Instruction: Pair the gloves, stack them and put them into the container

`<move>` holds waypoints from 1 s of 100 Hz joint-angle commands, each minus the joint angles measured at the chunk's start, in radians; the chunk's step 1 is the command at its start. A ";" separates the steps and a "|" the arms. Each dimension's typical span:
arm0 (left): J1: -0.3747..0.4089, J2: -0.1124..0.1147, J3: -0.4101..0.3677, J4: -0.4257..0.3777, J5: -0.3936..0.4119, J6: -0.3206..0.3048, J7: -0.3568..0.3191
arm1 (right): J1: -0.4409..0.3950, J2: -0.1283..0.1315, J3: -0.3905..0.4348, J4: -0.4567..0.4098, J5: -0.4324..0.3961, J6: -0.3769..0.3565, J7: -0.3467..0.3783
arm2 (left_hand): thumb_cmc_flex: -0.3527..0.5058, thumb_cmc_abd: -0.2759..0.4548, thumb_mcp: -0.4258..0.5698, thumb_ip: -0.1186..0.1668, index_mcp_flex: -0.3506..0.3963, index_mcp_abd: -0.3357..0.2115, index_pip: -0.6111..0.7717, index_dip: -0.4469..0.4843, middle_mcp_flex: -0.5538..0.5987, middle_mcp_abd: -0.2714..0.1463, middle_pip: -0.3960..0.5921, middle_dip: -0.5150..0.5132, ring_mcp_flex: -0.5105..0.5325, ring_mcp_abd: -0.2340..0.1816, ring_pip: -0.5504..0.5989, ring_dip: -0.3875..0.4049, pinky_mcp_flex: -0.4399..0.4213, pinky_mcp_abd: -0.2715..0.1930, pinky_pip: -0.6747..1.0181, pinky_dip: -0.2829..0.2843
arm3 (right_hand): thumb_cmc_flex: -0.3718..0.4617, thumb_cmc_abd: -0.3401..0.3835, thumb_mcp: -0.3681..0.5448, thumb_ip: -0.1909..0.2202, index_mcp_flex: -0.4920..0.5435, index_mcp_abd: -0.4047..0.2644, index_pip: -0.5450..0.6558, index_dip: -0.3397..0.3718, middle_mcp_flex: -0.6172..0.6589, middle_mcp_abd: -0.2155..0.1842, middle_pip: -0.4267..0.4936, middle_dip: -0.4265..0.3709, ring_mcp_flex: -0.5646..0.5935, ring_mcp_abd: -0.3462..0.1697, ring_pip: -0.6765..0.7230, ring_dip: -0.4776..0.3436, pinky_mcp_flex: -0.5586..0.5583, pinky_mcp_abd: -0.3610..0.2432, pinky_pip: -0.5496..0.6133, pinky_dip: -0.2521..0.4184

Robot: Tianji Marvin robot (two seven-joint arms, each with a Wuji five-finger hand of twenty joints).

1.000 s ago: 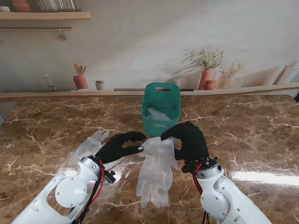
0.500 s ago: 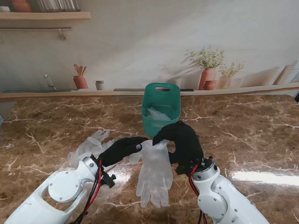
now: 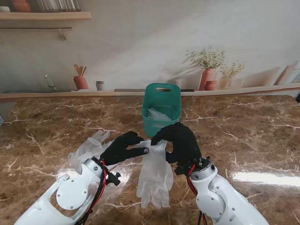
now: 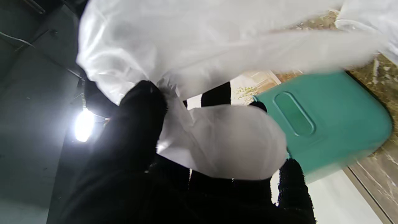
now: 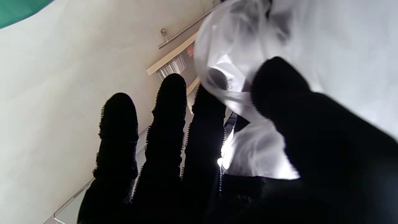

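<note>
A brown marble table with pale veins runs back to a wall printed with shelves, potted plants and a tap. Against the far middle of the table stands the green container, a slot handle in its rim and a clear glove already lying inside it.

Just nearer to me than the container hangs the glove stack, its cuff lifted between the two hands and its fingers trailing on the marble toward me. A second clear glove lies flat to the left, partly under the left arm.

The left hand is closing thumb and fingers on the left edge of the cuff; its wrist view shows the film bunched against the thumb. Half a second ago this hand was stretched out flatter with its tip at the cuff; now it is curled and raised a little. The right hand pinches the right edge of the cuff between thumb and forefinger, the other three fingers straight and apart. It sits slightly further left than before, and the cuff has flattened somewhat between the two hands.
</note>
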 commanded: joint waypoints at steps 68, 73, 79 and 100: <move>0.021 -0.031 -0.005 0.010 0.021 -0.043 0.060 | -0.241 0.036 0.270 -0.194 0.519 0.251 0.703 | -0.025 -0.112 0.341 -0.066 0.015 -0.045 -0.208 -0.238 0.136 -0.030 0.056 0.151 0.074 -0.017 0.090 0.053 -0.023 0.010 0.277 -0.101 | -0.376 0.075 -0.172 0.116 -0.322 0.498 -0.538 0.065 -0.301 0.195 -0.202 -0.430 -0.144 0.103 -0.228 -0.092 -0.161 0.027 -0.214 0.048; 0.019 -0.030 -0.005 0.011 0.018 -0.043 0.057 | -0.242 0.044 0.272 -0.199 0.556 0.264 0.757 | -0.028 -0.107 0.347 -0.065 0.008 -0.049 -0.232 -0.240 0.136 -0.031 0.056 0.154 0.072 -0.017 0.088 0.053 -0.024 0.009 0.276 -0.100 | -0.382 0.123 -0.226 0.125 -0.279 0.490 -0.516 0.076 -0.259 0.197 -0.197 -0.424 -0.118 0.112 -0.212 -0.081 -0.147 0.032 -0.213 0.053; 0.019 -0.029 -0.005 0.010 0.014 -0.043 0.050 | -0.240 0.055 0.273 -0.203 0.596 0.278 0.824 | -0.032 -0.104 0.355 -0.068 0.014 -0.052 -0.269 -0.231 0.133 -0.032 0.056 0.158 0.071 -0.019 0.085 0.052 -0.023 0.007 0.268 -0.101 | -0.381 0.243 -0.348 0.150 -0.245 0.477 -0.504 0.085 -0.228 0.199 -0.202 -0.416 -0.103 0.119 -0.205 -0.074 -0.140 0.035 -0.212 0.051; 0.011 -0.028 0.000 0.019 0.021 -0.052 0.049 | -0.207 0.073 0.230 -0.187 0.729 0.300 0.947 | -0.042 -0.097 0.387 -0.072 0.016 -0.062 -0.321 -0.219 0.128 -0.033 0.057 0.170 0.070 -0.019 0.082 0.053 -0.024 0.009 0.268 -0.093 | -0.524 0.299 -0.347 0.217 -0.221 0.464 -0.497 0.103 -0.208 0.198 -0.204 -0.400 -0.109 0.123 -0.194 -0.060 -0.156 0.029 -0.208 0.045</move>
